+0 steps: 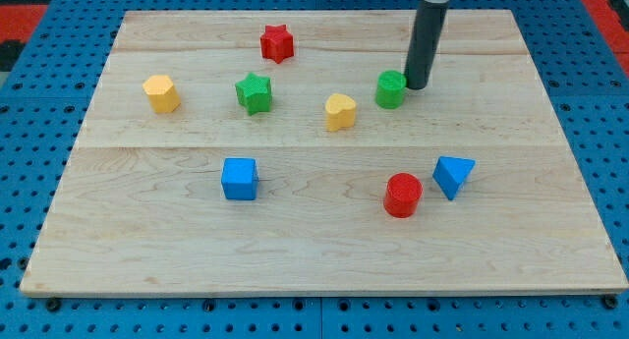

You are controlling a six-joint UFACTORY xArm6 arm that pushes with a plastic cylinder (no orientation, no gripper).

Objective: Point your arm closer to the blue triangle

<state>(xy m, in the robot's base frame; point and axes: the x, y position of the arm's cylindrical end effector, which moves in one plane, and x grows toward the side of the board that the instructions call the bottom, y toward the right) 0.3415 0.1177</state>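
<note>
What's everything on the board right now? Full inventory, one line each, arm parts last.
red star: 1, red, near the view's top, left of centre
yellow hexagon block: 1, yellow, view's left
green star: 1, green, below the red star
yellow heart: 1, yellow, centre
green cylinder: 1, green, right of the heart
blue cube: 1, blue, lower left of centre
red cylinder: 1, red, lower right
blue triangle: 1, blue, just right of the red cylinder
wooden board: 1, light wood, on blue pegboard
my tip: 1, dark rod, at the green cylinder's right side, well above the blue triangle
</note>
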